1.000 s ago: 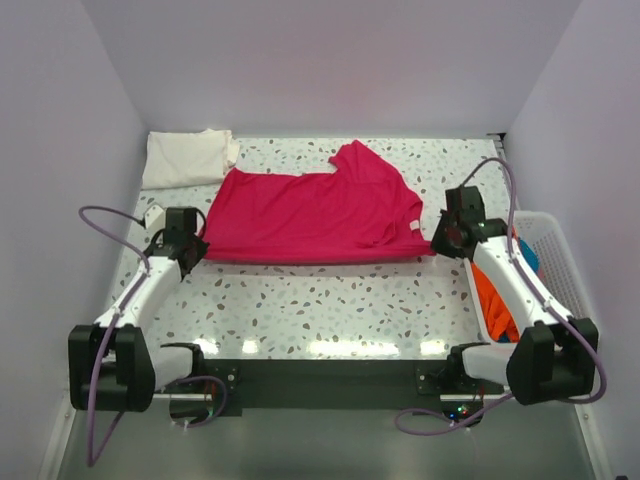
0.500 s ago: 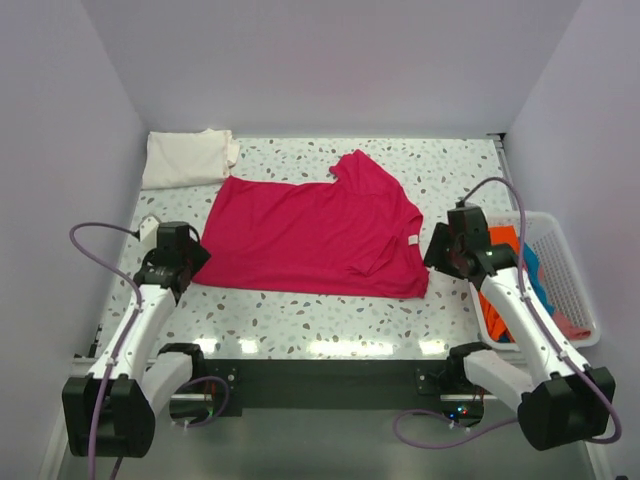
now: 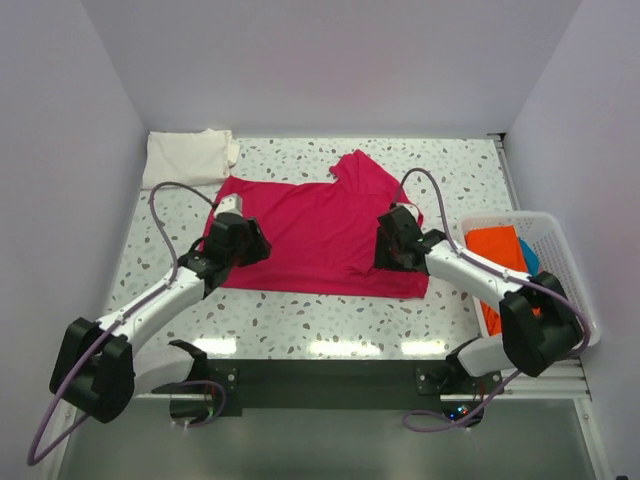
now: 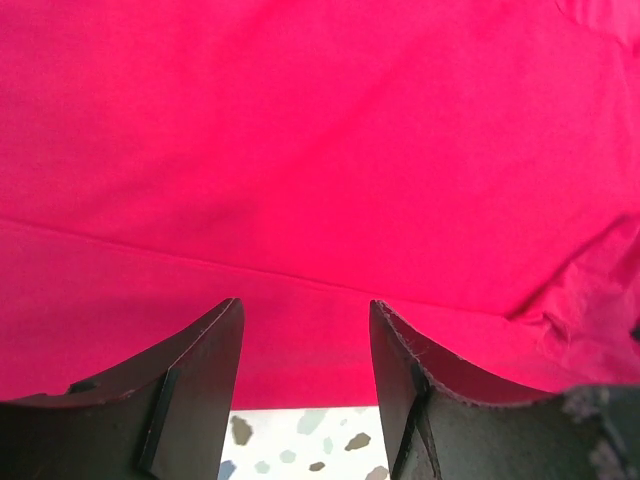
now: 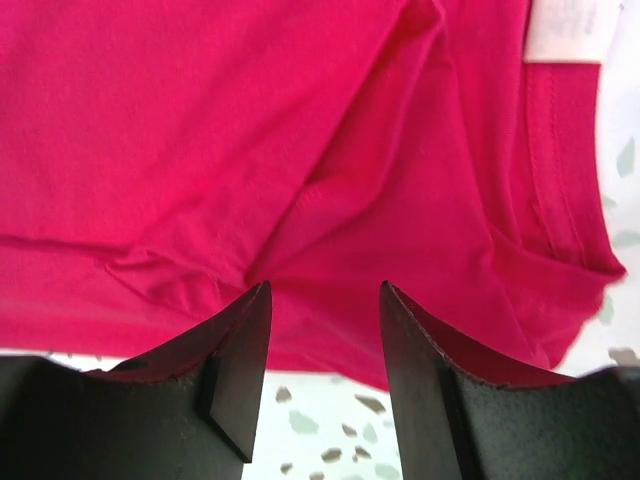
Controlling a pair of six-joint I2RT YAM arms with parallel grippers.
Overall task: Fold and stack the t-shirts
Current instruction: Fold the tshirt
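A magenta-red t-shirt [image 3: 315, 228] lies spread flat on the speckled table, one sleeve pointing to the back. Its near hem has some folds at the right [image 5: 200, 270]. My left gripper [image 3: 250, 238] hovers over the shirt's near-left part, open, with only cloth and table showing between its fingers [image 4: 305, 305]. My right gripper [image 3: 386, 245] is open over the near-right part, close to the hem [image 5: 325, 288], and holds nothing. A cream-white t-shirt [image 3: 188, 157] lies folded at the back left. An orange t-shirt [image 3: 495, 250] and a bit of blue cloth [image 3: 530, 262] sit in the basket.
A white mesh basket [image 3: 562, 262] stands at the table's right edge. White walls close in the left, back and right sides. A white label [image 5: 565, 28] shows at the red shirt's neck. Purple cables loop from both arms.
Both grippers have opened and let go of the red shirt, which now lies flat. Both arms have swung inward, over the shirt's near part.
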